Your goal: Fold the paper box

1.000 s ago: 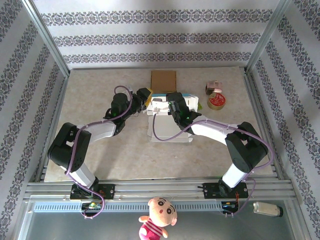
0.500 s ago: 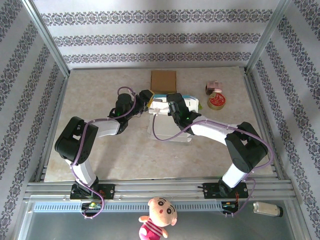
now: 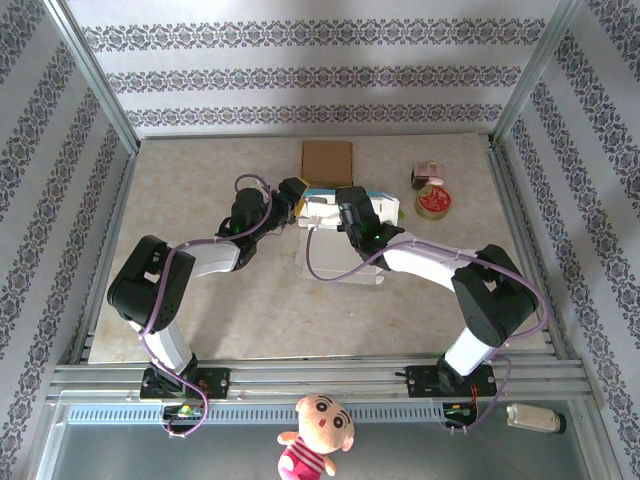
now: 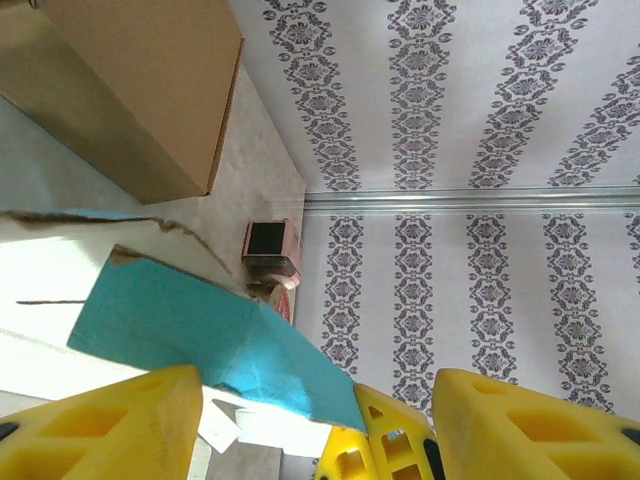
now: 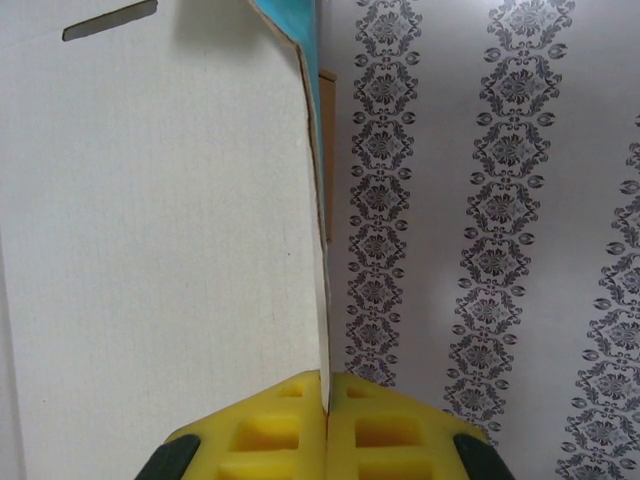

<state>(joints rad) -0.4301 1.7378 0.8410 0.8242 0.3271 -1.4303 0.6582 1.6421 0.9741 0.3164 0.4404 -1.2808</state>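
Note:
The paper box (image 3: 340, 262), white inside and teal outside, lies half folded in the middle of the table. My right gripper (image 3: 345, 207) is shut on the thin edge of an upright white panel (image 5: 160, 250), pinched between its yellow fingertips (image 5: 327, 398). My left gripper (image 3: 292, 194) sits at the box's left end with its jaws open. A teal flap (image 4: 180, 325) lies in the gap between its yellow fingers (image 4: 110, 425), close to the left one and apart from the right one. A yellow finger of the right gripper shows just past the flap's tip.
A brown cardboard box (image 3: 328, 160) stands right behind the paper box. A tape roll (image 3: 432, 203) and a small pink box (image 3: 427, 176) sit at the back right. Patterned walls enclose the table on three sides. A plush doll (image 3: 315, 430) lies below the rail.
My left jaws have spread wider around the teal flap, and the left arm's elbow has swung inward. The right gripper has kept its pinch and barely moved.

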